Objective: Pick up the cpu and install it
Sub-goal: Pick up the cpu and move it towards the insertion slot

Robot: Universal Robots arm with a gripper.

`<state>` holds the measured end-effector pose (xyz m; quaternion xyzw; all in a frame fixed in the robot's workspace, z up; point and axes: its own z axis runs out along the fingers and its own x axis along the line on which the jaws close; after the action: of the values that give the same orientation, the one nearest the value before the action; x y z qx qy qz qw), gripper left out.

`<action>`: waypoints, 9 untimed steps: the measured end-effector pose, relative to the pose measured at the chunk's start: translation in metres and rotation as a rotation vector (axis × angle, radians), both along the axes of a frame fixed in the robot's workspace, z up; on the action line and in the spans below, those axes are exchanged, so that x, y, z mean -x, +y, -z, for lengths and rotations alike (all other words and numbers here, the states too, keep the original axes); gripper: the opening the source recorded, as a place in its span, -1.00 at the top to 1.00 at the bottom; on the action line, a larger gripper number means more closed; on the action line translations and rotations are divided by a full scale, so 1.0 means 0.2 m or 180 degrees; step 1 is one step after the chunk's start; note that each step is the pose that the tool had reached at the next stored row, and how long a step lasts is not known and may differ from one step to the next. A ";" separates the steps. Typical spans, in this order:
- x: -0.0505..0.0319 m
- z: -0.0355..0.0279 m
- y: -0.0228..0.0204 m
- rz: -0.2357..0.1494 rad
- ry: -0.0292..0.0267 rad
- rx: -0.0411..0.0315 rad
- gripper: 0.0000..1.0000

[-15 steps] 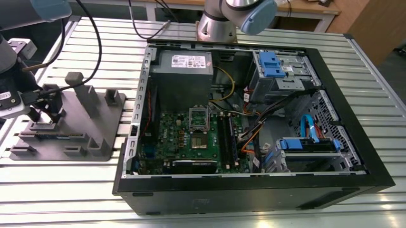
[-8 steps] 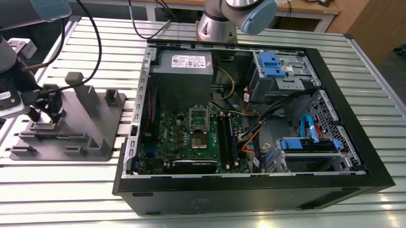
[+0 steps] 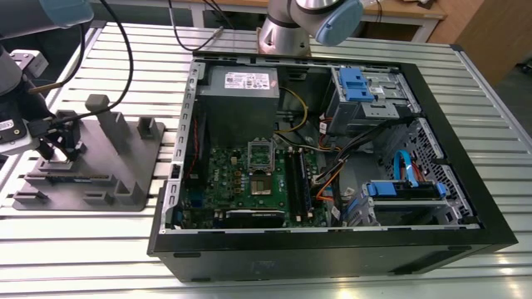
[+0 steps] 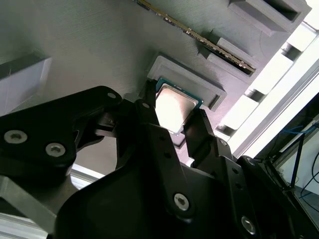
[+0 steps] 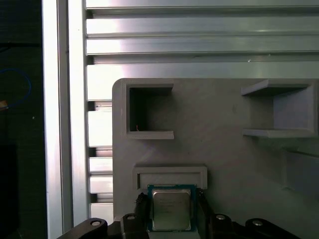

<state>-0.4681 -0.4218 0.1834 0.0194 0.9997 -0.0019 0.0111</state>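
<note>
The cpu [image 5: 171, 209] lies flat with its metal lid up on the grey fixture [image 3: 124, 156], at the exterior view's left. It is square, with no long axis, and one edge faces a raised lip [image 5: 169, 177]. The gripper [image 4: 174, 122] is clamped on it, fingers [image 5: 142, 206] against two opposite edges. The fixture's pockets [image 5: 149, 112] stand apart, and the open computer case [image 3: 332, 249] is well apart.

cpu [image 5: 171, 209] on fixture [image 5: 224, 129], by lip [image 5: 169, 172]

No print is legible on the white label [image 3: 241, 80] or the cpu [image 5: 171, 209].
</note>
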 end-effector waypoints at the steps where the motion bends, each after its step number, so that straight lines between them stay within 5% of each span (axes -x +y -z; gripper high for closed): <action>1: 0.000 0.000 0.000 0.0000 0.0000 0.0000 0.06; 9: 0.000 -0.012 0.000 0.0000 0.0002 0.0001 0.06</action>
<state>-0.4682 -0.4218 0.1857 0.0194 0.9998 -0.0020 0.0108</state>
